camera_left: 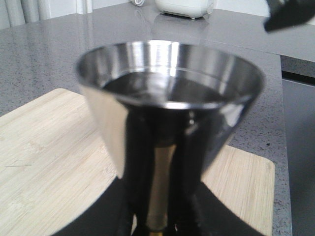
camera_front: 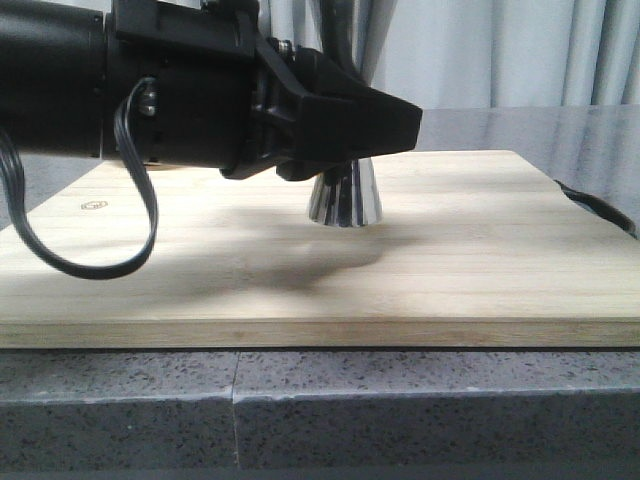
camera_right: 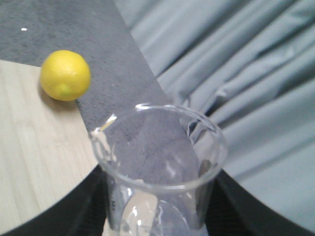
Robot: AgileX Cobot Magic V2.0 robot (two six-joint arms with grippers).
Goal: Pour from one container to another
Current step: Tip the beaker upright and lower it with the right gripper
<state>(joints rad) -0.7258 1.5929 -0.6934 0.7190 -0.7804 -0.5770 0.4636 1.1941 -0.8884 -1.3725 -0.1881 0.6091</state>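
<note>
The steel jigger [camera_front: 345, 200] stands on the wooden board [camera_front: 200, 260]; its lower cone shows below my left fingers and its upper cone above them. My left gripper [camera_front: 372, 125] reaches across it from the left. In the left wrist view the jigger's upper cup [camera_left: 167, 88] fills the frame, and my left gripper [camera_left: 157, 228] is shut on its gold-banded waist. The clear glass beaker [camera_right: 157, 162] with its spout is tipped well over and lifted, with my right gripper [camera_right: 157, 219] shut on its body. Beaker and right gripper are out of the front view.
A yellow lemon [camera_right: 65, 75] lies at a corner of the board [camera_right: 34, 147]. A black strap [camera_front: 600, 210] lies at the board's right edge. The board sits on a grey stone counter [camera_front: 400, 410], with curtains behind it. A white appliance [camera_left: 184, 6] stands on the counter.
</note>
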